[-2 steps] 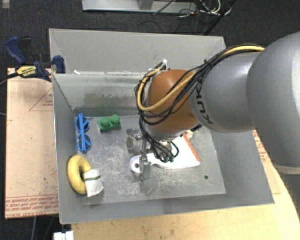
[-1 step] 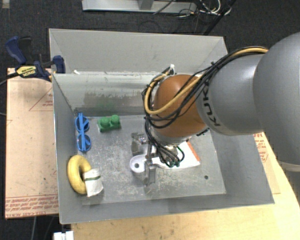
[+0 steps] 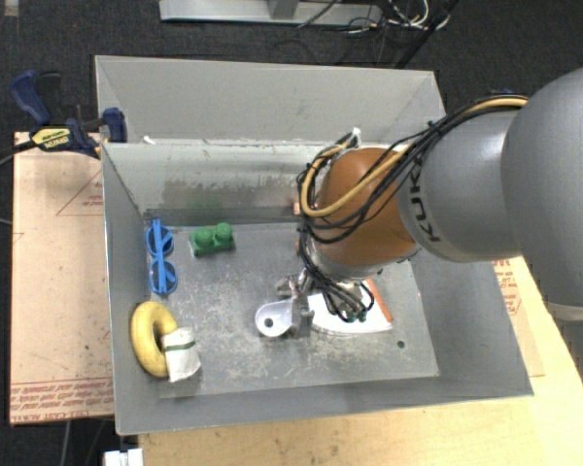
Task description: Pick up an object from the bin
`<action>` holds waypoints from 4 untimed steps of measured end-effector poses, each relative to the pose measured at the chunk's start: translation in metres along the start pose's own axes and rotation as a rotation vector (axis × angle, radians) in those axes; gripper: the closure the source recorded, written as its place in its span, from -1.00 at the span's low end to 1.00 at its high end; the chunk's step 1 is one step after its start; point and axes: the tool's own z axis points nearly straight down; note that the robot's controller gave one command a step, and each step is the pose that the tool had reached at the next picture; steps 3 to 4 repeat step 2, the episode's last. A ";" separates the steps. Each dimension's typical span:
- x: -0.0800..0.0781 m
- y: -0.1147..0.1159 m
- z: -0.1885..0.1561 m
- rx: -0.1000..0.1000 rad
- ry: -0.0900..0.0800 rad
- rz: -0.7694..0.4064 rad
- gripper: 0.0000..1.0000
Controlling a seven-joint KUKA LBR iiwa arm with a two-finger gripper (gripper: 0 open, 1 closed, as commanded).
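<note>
Hovering low inside a grey metal bin (image 3: pixel 243 367), the robot's hand (image 3: pixel 299 309) sits over a flat white item (image 3: pixel 361 322) on the bin floor, right of centre.

Whether the hand is open or closed cannot be told, because the arm's orange cover and cables hide it. The white item carries small red and green marks and lies partly under the hand. It looks thin, light and fairly stiff, like a card or packet. Lying flat on smooth metal, it will likely slide and gives little to pinch, so its exposed front edge seems the best hold. A pale silvery piece with a round hole (image 3: pixel 271 319) is part of the hand. Blue toy glasses (image 3: pixel 158 257), a green block (image 3: pixel 212 240) and a yellow ring (image 3: pixel 149 337) lie well apart, leftward.
</note>
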 end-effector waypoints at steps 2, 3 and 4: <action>-0.004 0.011 -0.131 -0.001 -0.003 -0.015 1.00; -0.004 0.011 -0.131 -0.001 -0.003 -0.015 1.00; -0.004 0.011 -0.131 -0.001 -0.003 -0.015 1.00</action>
